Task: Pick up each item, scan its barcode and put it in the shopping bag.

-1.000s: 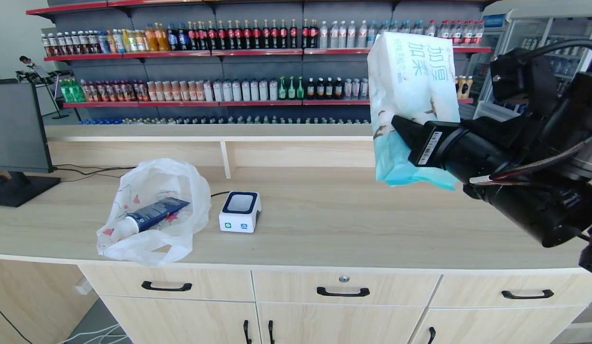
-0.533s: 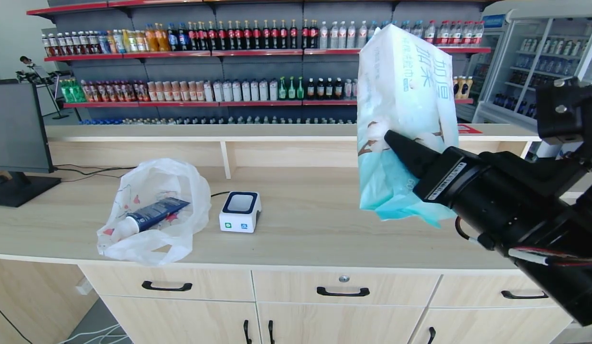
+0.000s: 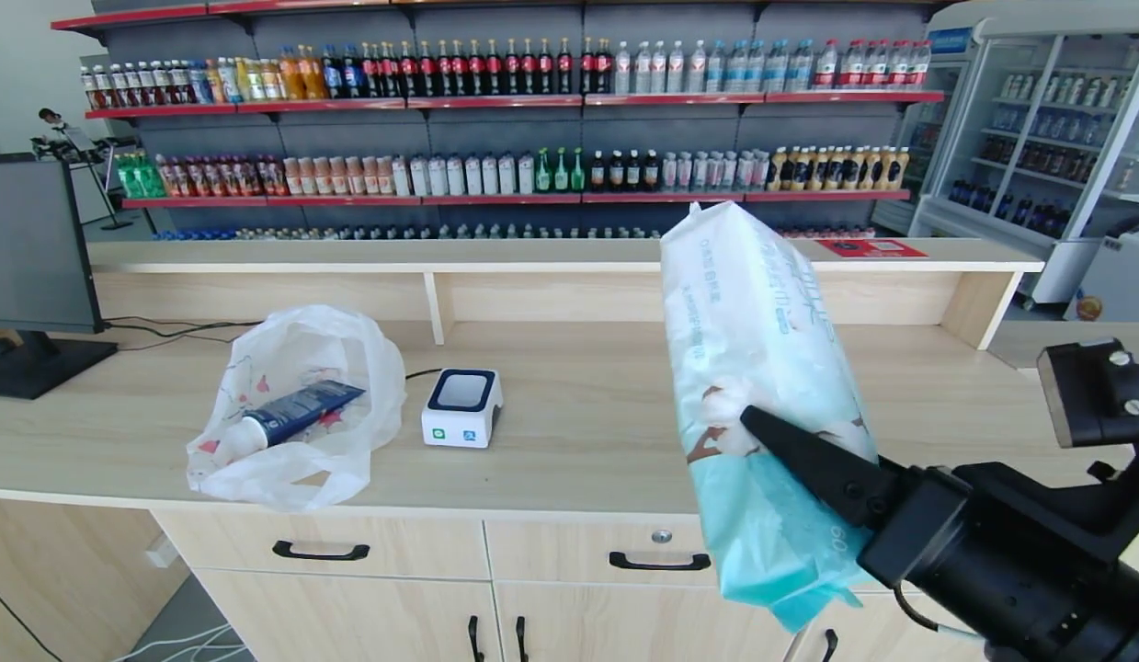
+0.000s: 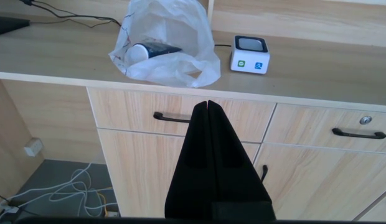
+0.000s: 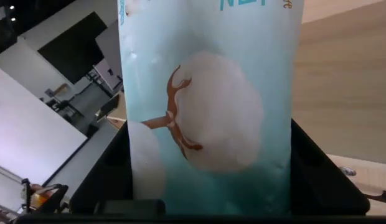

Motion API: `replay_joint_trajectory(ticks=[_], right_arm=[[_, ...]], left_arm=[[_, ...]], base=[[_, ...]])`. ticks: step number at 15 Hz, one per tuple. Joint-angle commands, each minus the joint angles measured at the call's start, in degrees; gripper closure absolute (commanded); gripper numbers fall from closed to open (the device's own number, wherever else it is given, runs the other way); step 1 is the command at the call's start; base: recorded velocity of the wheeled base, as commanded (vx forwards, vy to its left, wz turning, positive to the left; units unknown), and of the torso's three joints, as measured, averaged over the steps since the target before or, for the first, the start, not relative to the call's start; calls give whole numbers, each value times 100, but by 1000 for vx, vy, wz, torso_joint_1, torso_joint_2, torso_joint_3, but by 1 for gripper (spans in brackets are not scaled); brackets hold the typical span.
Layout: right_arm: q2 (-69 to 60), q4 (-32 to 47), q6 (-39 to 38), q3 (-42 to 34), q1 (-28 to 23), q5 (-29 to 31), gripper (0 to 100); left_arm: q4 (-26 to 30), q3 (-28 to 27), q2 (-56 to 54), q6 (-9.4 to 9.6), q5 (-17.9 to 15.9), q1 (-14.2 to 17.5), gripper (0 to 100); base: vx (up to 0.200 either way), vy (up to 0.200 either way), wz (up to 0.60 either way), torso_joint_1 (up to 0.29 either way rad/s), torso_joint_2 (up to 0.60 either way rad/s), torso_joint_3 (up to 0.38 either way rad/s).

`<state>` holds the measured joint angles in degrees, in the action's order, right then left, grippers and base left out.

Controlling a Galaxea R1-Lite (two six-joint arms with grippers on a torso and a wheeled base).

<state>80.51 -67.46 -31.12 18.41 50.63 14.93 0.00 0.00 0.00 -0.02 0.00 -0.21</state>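
1. Tissue pack (image 3: 753, 349), pale blue and white wrapper with a cotton print. My right hand (image 3: 762, 432) is clamping it across its lower half, one finger lying on the printed face and the other going behind the pack. The pack is hanging in the air right of centre. Its lower end is dipping past the near edge of the worktop (image 3: 606, 432), in front of the drawers (image 3: 551, 552), and its top is leaning left and away.
Difference: a second ago I was holding it high at the right, nearly upright, in front of the bottle shelves (image 3: 495, 198). Since then it has been coming down, nearer and a little left, and tilting over.

2. Shopping bag (image 3: 367, 368), thin white plastic, is lying slumped on the left part of the worktop. No change.

3. Tube (image 3: 298, 411), dark blue with a white cap, is lying inside the bag with its cap toward the near left. No change.

4. Barcode scanner (image 3: 461, 406), a small white box with a dark-framed window on top, is sitting just right of the bag and well left of the pack. No change.

5. Left hand (image 4: 207, 106): its fingers are pressing together with nothing between them. It is hanging on the near side of the drawers, pointing toward them.

6. Monitor (image 3: 31, 244) is standing at the left end of the worktop.
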Motion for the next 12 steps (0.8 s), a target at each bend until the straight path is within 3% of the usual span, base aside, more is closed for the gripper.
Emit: replay_joint_trajectory(ticks=[1, 8, 12], right_arm=[[-343, -21, -500, -153, -18, -342, 100], [-536, -30, -2856, 119, -202, -1151, 100], [-817, -30, -4429, 119, -246, -1186, 100]], left_arm=[[0, 0, 0, -6, 0, 3, 100], [0, 0, 0, -6, 0, 3, 100], [0, 0, 0, 2, 0, -6, 100]], base=[[0, 0, 0, 0, 0, 0], [0, 0, 0, 0, 0, 0], [0, 0, 0, 0, 0, 0]])
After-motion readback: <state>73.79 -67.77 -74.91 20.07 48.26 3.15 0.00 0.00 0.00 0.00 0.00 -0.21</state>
